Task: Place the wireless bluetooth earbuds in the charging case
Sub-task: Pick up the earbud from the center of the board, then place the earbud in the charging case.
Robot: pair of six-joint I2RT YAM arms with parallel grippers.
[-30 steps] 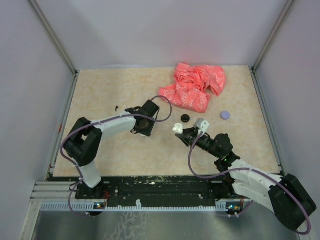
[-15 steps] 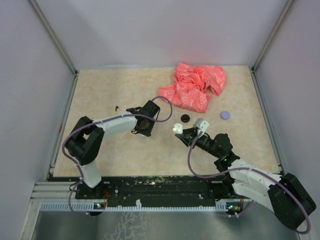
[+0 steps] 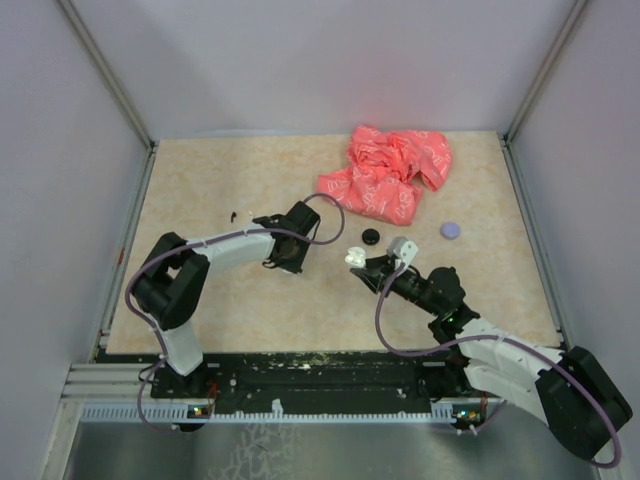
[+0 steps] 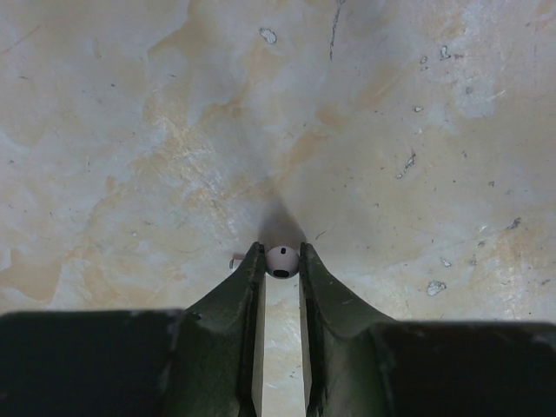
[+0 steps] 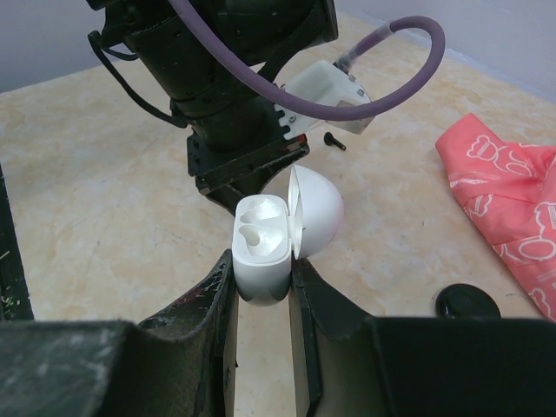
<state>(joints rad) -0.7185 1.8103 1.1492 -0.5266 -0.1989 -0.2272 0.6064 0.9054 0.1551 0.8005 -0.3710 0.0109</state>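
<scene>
Left wrist view is showing the left hand [image 4: 281, 261] pinching a pale earbud [image 4: 282, 260] at its fingertips, low over the desk [image 4: 130, 130]. Its stem is hiding, so I cannot tell the long axis. Meanwhile the right hand [image 5: 262, 280] is clamping the charging case [image 5: 261, 248], lid swung open, sockets bare and facing up. That case is sitting just right of the left hand, near the desk's middle. No readable writing is showing; the pink cloth [image 3: 390, 175] is carrying only printed figures.
</scene>
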